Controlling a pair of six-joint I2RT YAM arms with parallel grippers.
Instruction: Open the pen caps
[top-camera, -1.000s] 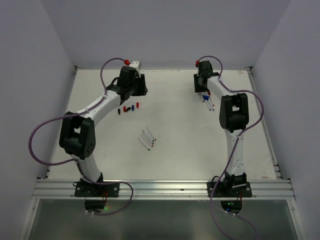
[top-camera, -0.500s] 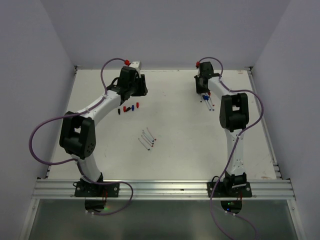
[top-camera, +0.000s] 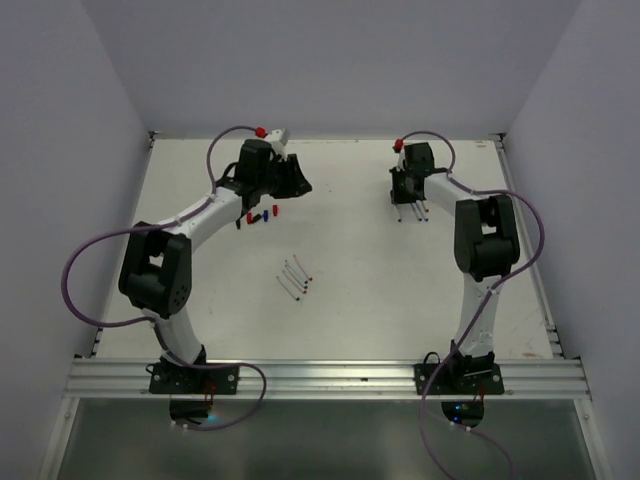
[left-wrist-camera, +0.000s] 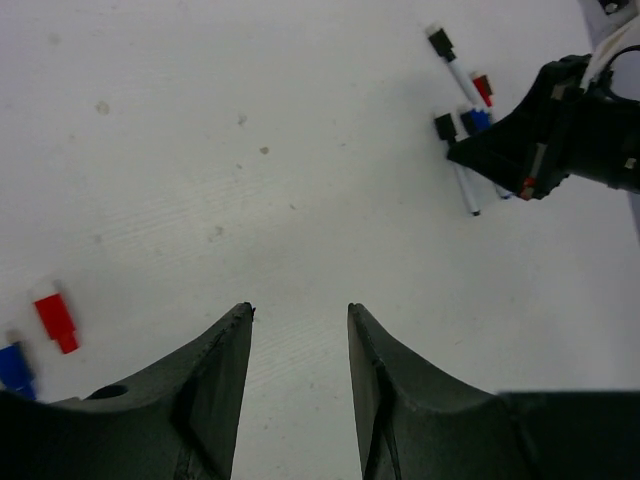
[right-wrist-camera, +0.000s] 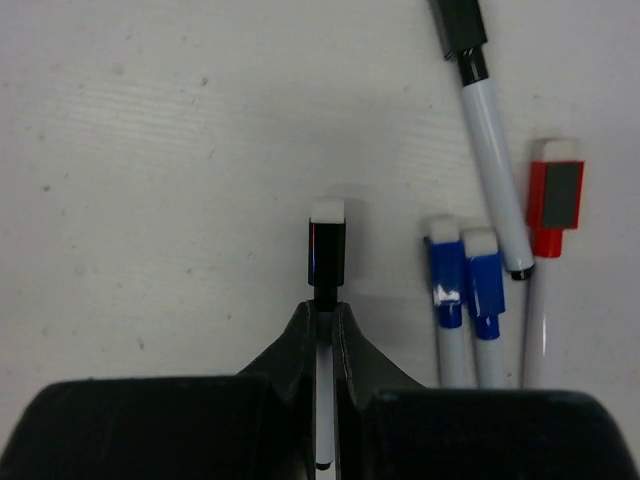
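The right gripper pinches a pen lengthwise, black cap pointing straight ahead (left gripper gapes empty).

Bench: matt white, faintly grained. Pen caps: glossy plastic, highlights on the blue ones. Black-capped pen: smooth white barrel. Right end effector: matt black plastic.

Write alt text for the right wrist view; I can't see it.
The right gripper has its jaws shut on a thin white pen, its black cap sticking out past them over the white table. Right of it lie two blue-capped pens, a red-capped pen and a black-capped pen at an angle.
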